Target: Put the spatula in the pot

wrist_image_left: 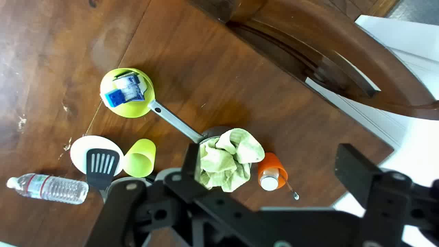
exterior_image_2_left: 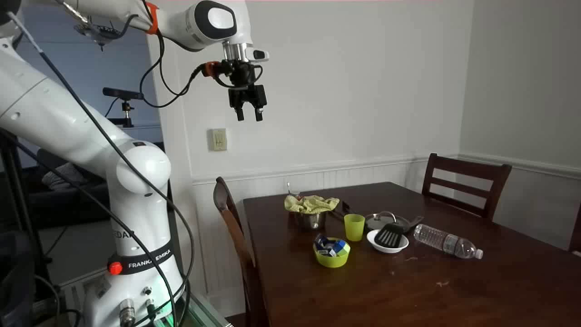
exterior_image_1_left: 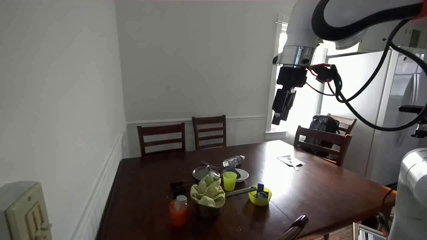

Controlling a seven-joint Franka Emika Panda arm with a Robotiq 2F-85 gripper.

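Over the dark brown wooden table point(exterior_image_2_left: 408, 299), in an exterior view, can see a black two-fingered hand point(exterior_image_2_left: 249, 118) held high with tips parted and nothing between them, presumably for clearance above the crowd of things before any reach. Can find the black slotted spatula point(exterior_image_2_left: 389, 235) laid with its blade over a shallow white dish point(exterior_image_2_left: 391, 249), likely propped off the table for an easier grasp, not yet in the silver metal pot point(exterior_image_2_left: 310, 221). Would take that upright pot as the target, though filled past the brim with a crumpled pale-green cloth point(exterior_image_2_left: 311, 204); would expect the spatula to lie on top rather than sink, perhaps to slip off. In an exterior view, notice a clear ribbed plastic bottle point(exterior_image_1_left: 233, 161) on its side, close to the dish, and a translucent orange cup point(exterior_image_1_left: 177, 217) just beside the pot. Looking down in the wrist view, see inside that orange cup a small pale-capped jar point(wrist_image_left: 269, 180), with a thin metal utensil point(wrist_image_left: 290, 187) leaning out; inside a round yellow-green bowl point(wrist_image_left: 135, 109), blue-and-white packets point(wrist_image_left: 129, 88) and a bright blue block point(wrist_image_left: 115, 97). Between dish and pot, make out a plain yellow-green cup point(wrist_image_left: 140, 157); cannot confirm contact between the pot's straight grey handle point(wrist_image_left: 176, 120) and the bowl's rim.
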